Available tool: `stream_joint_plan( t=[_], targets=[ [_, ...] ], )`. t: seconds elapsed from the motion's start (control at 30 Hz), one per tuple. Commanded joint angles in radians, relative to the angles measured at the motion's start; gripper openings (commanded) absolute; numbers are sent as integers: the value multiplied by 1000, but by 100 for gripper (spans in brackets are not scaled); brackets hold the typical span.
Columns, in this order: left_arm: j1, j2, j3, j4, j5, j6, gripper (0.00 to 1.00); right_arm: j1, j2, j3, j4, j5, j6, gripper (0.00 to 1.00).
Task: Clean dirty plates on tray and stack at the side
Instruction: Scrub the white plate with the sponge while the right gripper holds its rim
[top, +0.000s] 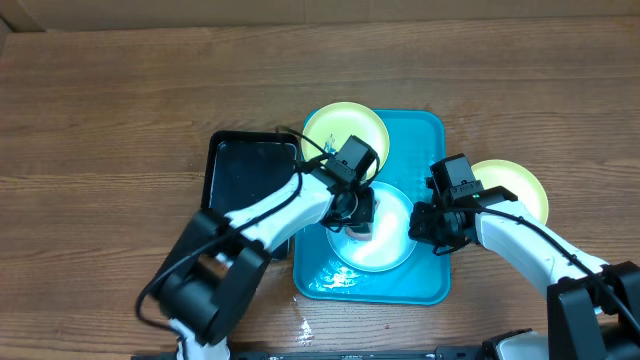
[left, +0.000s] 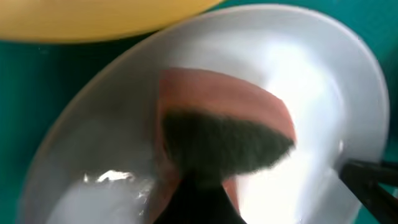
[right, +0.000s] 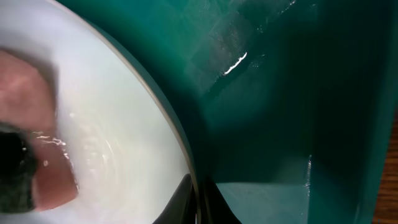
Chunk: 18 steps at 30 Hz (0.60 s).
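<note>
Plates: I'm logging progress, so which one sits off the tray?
The yellow-green plate on the wood right of the turquoise tray; the other yellow-green plate and the white plate both rest on that tray.

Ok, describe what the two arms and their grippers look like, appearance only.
Both arms match: the left arm and right arm have white tubular links joined by black joint housings. A thin black cable loops near the left wrist; another trails along the right arm. The left gripper and right gripper are boxy and black. No markings are legible.
</note>
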<state>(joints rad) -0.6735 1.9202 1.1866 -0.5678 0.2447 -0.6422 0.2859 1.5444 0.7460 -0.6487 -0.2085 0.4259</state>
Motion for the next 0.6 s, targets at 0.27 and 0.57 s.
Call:
stream_joint_plan(
  t=[0.27, 0.57],
  targets=[
    [5, 93, 135, -230, -149, -8, 4, 1, 27, -14, -14, 50, 19, 4],
    [5, 96, 207, -390, -402, 14, 4, 1, 27, -14, -14, 50, 19, 4]
  ],
)
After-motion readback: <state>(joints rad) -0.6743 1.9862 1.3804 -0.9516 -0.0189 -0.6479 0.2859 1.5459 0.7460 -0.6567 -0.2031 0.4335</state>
